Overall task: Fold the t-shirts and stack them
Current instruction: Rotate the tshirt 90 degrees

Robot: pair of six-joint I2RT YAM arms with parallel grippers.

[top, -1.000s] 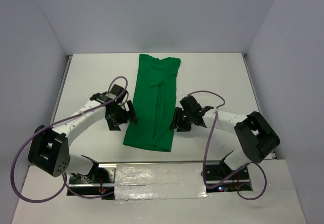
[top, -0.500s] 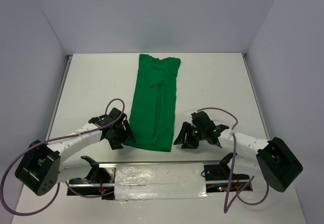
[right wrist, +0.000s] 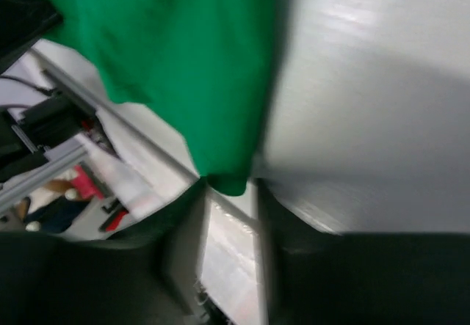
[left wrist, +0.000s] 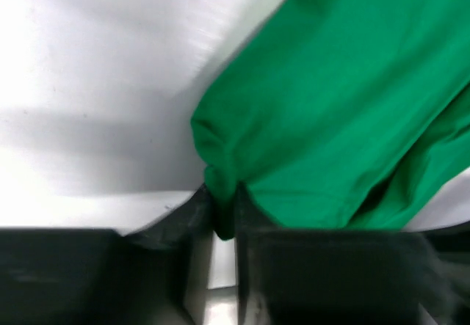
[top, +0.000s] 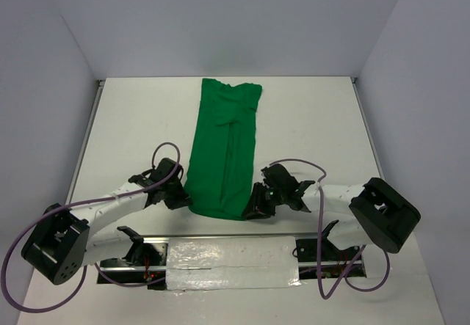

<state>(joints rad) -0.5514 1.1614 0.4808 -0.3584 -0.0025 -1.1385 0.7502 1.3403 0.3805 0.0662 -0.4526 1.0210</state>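
Overhead view: the t-shirt (top: 224, 149), a narrow lengthwise strip, is lying along the centre of the tabletop (top: 316, 119), running from upper centre to lower centre. The left claw (top: 183, 198) is pinching the lower-left corner, its fingers nearly together on a bunched fold. The right claw (top: 254, 207) is straddling the lower-right corner with a wider gap; the blurred wrist view is not showing whether it is gripping. The cloth is probably light, limp and prone to sagging, so the two near corners are likely the best holds.
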